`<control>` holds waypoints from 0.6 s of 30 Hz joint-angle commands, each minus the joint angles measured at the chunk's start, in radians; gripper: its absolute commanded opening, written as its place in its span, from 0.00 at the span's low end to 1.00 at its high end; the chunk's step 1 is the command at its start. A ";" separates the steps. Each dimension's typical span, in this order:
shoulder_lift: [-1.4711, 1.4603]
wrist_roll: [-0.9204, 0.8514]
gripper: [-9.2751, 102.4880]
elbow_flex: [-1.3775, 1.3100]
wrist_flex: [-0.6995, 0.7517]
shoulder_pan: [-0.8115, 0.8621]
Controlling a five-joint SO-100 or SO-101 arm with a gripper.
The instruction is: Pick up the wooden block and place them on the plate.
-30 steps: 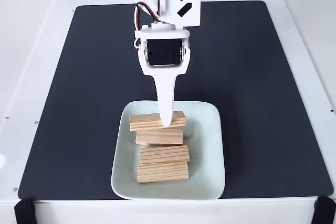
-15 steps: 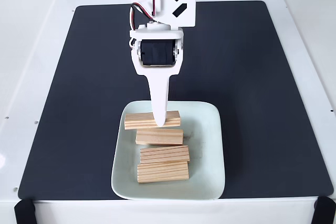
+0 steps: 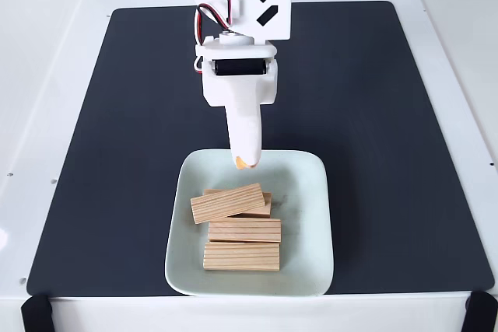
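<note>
Wooden blocks, four in all, lie on the pale mint-green plate (image 3: 311, 215) in the fixed view, which sits at the near edge of a black mat (image 3: 389, 114) on the white worktop (image 3: 47, 75). Two blocks lie flat and side by side toward the near rim, the nearest block (image 3: 241, 256) touching the one behind it (image 3: 244, 229). Farther back, a tilted block (image 3: 227, 203) rests skewed across a fourth block (image 3: 265, 206), which peeks out at its right end and is largely covered.

Above the plate's far rim hangs the white end effector (image 3: 245, 162), clear of every block. It carries nothing; only one long white finger with an orange tip shows from this angle, but the fingers are spread wide.

With all four pieces inside the rim, the task looks complete or nearly so, the skewed top piece being the only untidy one.

Judging by the grain and pale pine colour, each block should be light, rigid and dry to the touch, unlikely to deform or break under a pinch. The grooved faces ought to give fair friction. The sensible hold would be across the short width at mid-length, so the piece hangs level; a grip near one end could let it pivot. The smooth glazed-looking plate may let a block slide if nudged.
</note>
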 commanded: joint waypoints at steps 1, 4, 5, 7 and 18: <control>0.031 -0.017 0.82 -0.037 0.005 -0.006; 0.031 -0.017 0.80 -0.037 0.005 -0.006; 0.031 -0.017 0.80 -0.038 0.003 -0.008; 0.032 -0.015 0.80 -0.038 0.003 -0.008; 0.034 -0.014 0.07 -0.054 -0.005 -0.008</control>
